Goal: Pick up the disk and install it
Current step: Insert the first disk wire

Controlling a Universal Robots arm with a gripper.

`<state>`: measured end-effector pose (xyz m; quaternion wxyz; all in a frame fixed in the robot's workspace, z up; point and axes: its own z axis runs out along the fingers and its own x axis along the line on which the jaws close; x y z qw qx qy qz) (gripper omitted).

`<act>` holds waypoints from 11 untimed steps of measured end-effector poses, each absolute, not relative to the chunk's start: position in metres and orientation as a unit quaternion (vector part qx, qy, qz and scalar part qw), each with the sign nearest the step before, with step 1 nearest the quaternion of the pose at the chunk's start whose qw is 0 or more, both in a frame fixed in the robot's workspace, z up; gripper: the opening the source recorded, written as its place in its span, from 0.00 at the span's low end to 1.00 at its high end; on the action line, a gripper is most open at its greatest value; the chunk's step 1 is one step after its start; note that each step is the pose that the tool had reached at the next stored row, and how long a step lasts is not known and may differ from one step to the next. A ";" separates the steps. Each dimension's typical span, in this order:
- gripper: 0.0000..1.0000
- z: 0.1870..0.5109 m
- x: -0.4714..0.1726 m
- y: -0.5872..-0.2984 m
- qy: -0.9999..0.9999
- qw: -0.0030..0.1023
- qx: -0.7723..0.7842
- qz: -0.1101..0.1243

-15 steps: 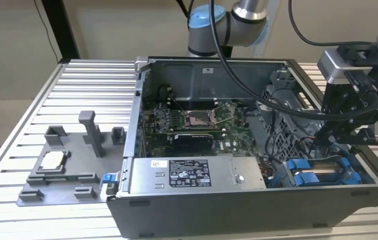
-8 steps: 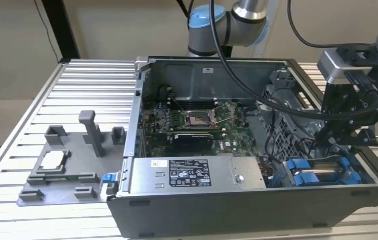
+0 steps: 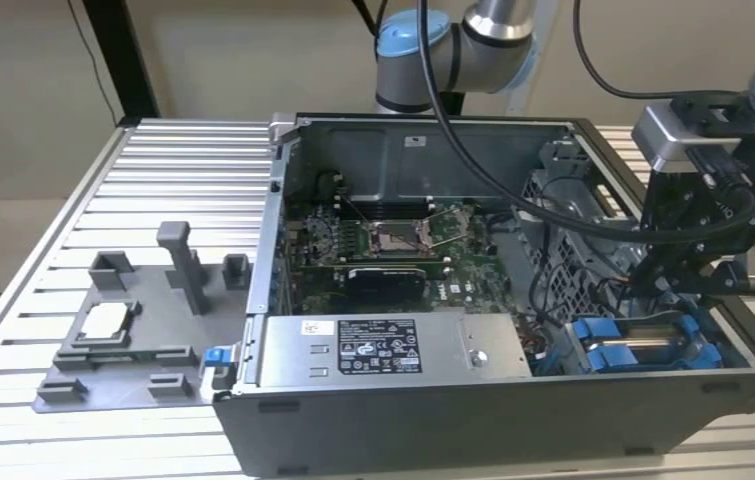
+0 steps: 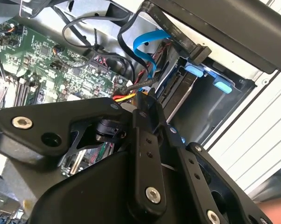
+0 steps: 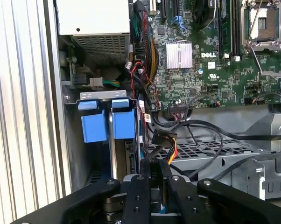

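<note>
I see the claw (image 3: 653, 288) inside the open PC case (image 3: 391, 430), at the front corner on the exterior view's right. The claw is closed, but I can't tell whether it is clamped on anything; neither wrist view settles it.

The disk (image 3: 596, 331) sits in that corner with its blue bracket showing. Beside it is a second blue-bracketed unit (image 3: 613, 358), closer to the case's outer wall.

In the first wrist view both sit in the drive bay (image 5: 103, 96). There the disk (image 5: 123, 123) is just beside the claw (image 5: 155, 164); I can't tell if they touch. A cable bundle (image 5: 164, 144) with red, yellow and black wires lies right at the claw tip.

The power supply (image 3: 391, 348) is next to the bay on the exterior view's left, with the motherboard (image 3: 391, 250) behind it. The case stands on the slatted bench (image 3: 177, 170). A grey fixture (image 3: 124, 350) lies on the bench at the exterior view's left of the case.
</note>
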<state>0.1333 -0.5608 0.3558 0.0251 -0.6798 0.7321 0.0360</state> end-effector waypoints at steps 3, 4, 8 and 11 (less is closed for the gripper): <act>0.00 0.356 0.133 -0.561 0.732 0.025 -0.680 0.036; 0.00 0.356 0.133 -0.561 0.732 0.025 -0.680 0.036; 0.00 0.355 0.133 -0.561 0.732 0.024 -0.680 0.035; 0.00 0.354 0.133 -0.561 0.732 0.020 -0.680 0.032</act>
